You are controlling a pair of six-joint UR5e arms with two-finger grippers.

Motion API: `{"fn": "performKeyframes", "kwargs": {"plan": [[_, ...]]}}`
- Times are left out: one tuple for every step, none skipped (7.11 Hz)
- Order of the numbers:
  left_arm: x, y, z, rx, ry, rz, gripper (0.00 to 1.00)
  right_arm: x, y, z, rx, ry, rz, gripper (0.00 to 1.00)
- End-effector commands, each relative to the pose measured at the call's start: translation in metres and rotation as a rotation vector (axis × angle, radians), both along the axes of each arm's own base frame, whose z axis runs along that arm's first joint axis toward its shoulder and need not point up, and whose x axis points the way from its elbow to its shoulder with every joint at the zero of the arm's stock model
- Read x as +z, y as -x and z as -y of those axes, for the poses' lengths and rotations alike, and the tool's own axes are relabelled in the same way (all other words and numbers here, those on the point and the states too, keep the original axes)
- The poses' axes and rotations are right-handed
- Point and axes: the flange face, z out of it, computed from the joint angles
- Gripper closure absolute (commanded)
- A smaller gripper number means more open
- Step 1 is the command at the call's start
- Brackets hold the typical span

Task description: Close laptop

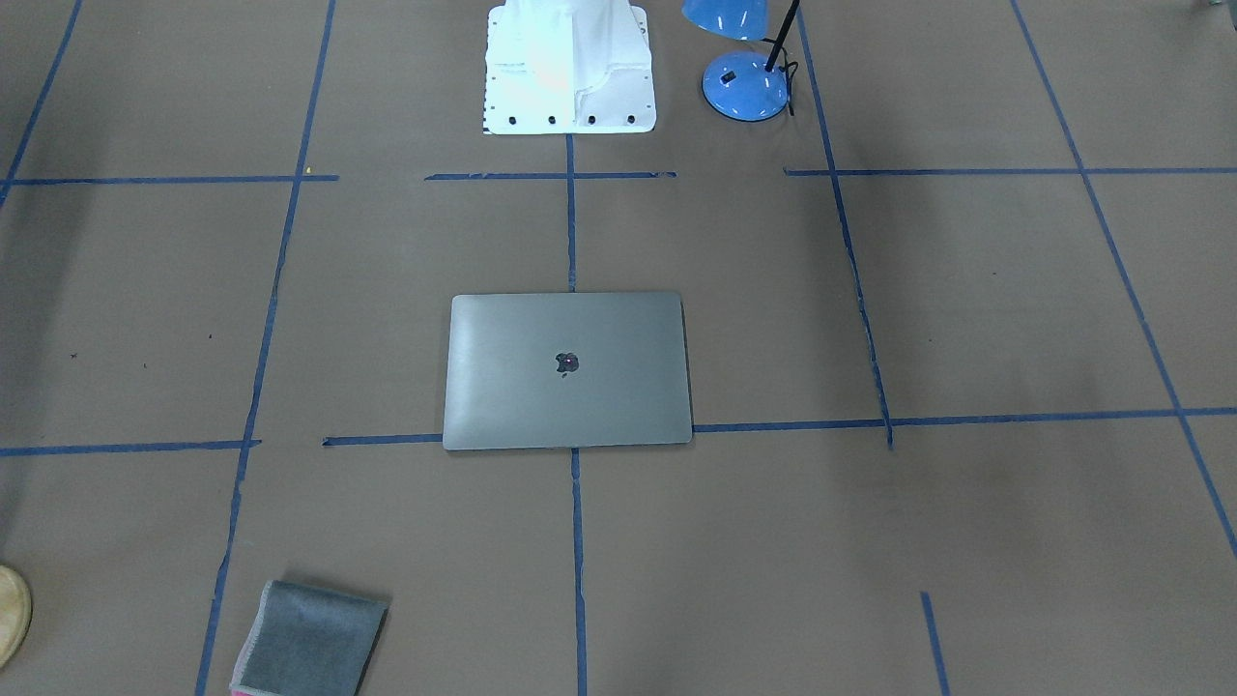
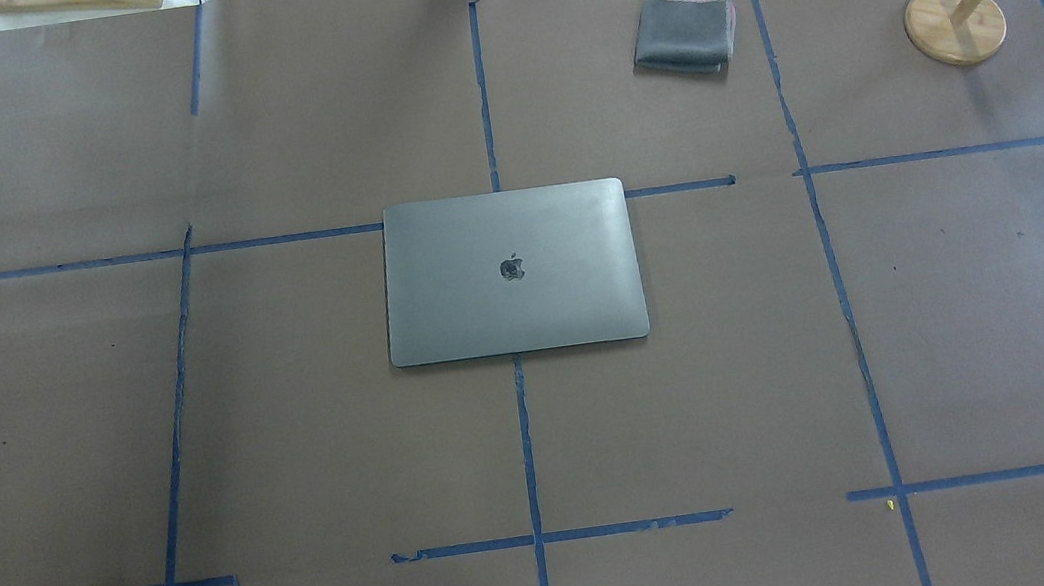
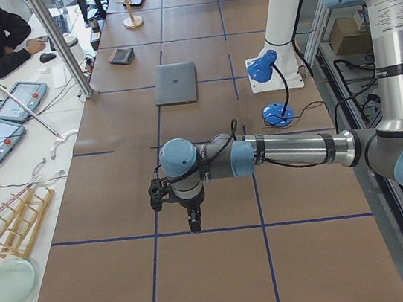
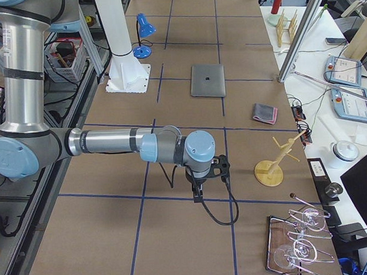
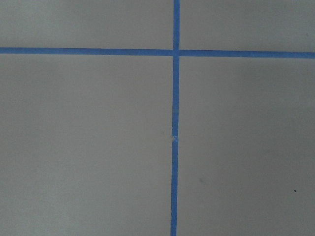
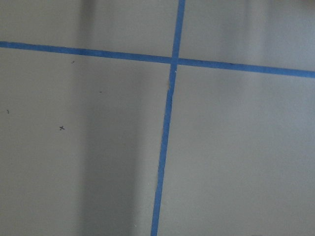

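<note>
Already the laptop (image 2: pixel 509 272) lies shut, so no move seems needed; both left tool (image 3: pixel 194 222) and right tool (image 4: pixel 197 195) gape.

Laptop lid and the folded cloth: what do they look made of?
The laptop lid looks like metal, likely anodised aluminium: smooth matte grey with a soft, broad sheen and a dark inlaid logo. The cloth looks like soft fabric, perhaps microfibre: fuzzy dull grey, folded limp, with a pink edge.
</note>
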Motion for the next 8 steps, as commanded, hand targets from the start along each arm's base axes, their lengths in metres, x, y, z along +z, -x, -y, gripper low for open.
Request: {"fn": "performKeyframes", "kwargs": {"plan": [[0.006, 0.008, -0.004, -0.02, 0.012, -0.01, 0.0, 0.023, -0.012, -0.009, 0.035, 0.054, 0.006, 0.0], [0.006, 0.008, -0.004, -0.02, 0.012, -0.01, 0.0, 0.024, -0.014, -0.01, 0.043, 0.06, 0.006, 0.0], [0.005, 0.008, -0.003, -0.02, 0.009, -0.01, 0.0, 0.037, -0.014, -0.016, 0.044, 0.089, 0.008, 0.0], [0.005, 0.008, -0.003, -0.02, 0.009, -0.01, 0.0, 0.036, -0.014, -0.014, 0.051, 0.095, 0.008, 0.0], [0.005, 0.008, -0.003, -0.02, 0.009, -0.01, 0.0, 0.032, -0.014, -0.011, 0.098, 0.133, 0.006, 0.0], [0.005, 0.008, -0.003, -0.02, 0.009, -0.01, 0.0, 0.03, -0.014, -0.01, 0.111, 0.144, 0.009, 0.0], [0.005, 0.008, -0.003, -0.02, 0.009, -0.01, 0.0, 0.027, -0.013, -0.008, 0.112, 0.14, 0.01, 0.0], [0.004, 0.008, -0.003, -0.02, 0.008, -0.011, 0.0, 0.024, -0.013, -0.007, 0.112, 0.134, 0.009, 0.0]]}}
